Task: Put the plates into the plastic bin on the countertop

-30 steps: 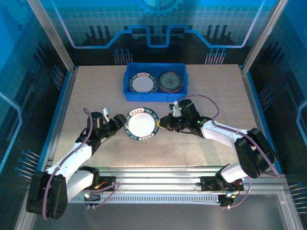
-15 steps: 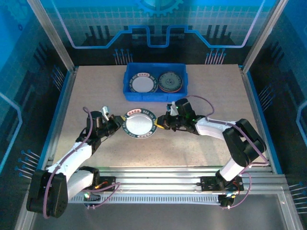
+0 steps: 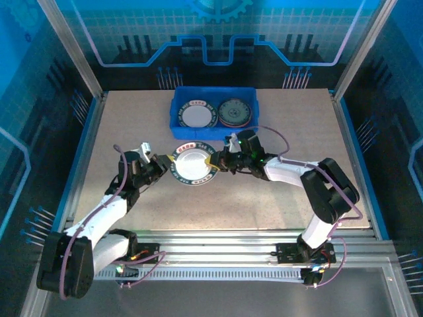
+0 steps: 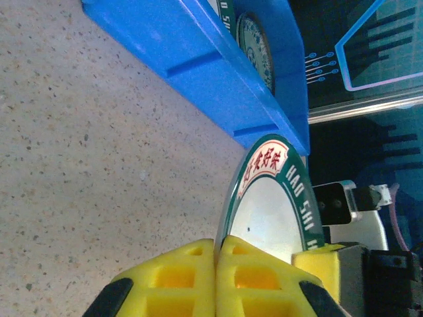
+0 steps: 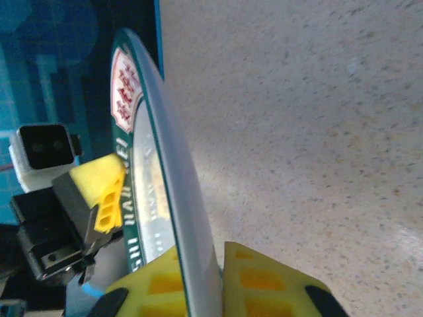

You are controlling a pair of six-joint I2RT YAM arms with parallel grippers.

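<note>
We hold the plate (image 3: 193, 165) just in front of the bin (image 3: 211, 134), with the left pincer (image 3: 166, 168) and right pincer (image 3: 215, 163) clenched on opposite rims; we judge it stiff, glossy, breakable and slippery, so both thin-rim grips must stay firm.

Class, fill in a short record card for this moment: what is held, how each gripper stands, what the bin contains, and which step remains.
Held item: round white plate with dark green lettered rim
Left gripper: jaws shut on the plate's rim
Right gripper: jaws shut on the opposite rim
Bin: rectangular bright blue plastic tub, just beyond the held plate
In bin: white plate with dark rim on the left, dark patterned plate on the right
Surface: beige speckled countertop
Remaining: held plate not yet in the bin
</note>
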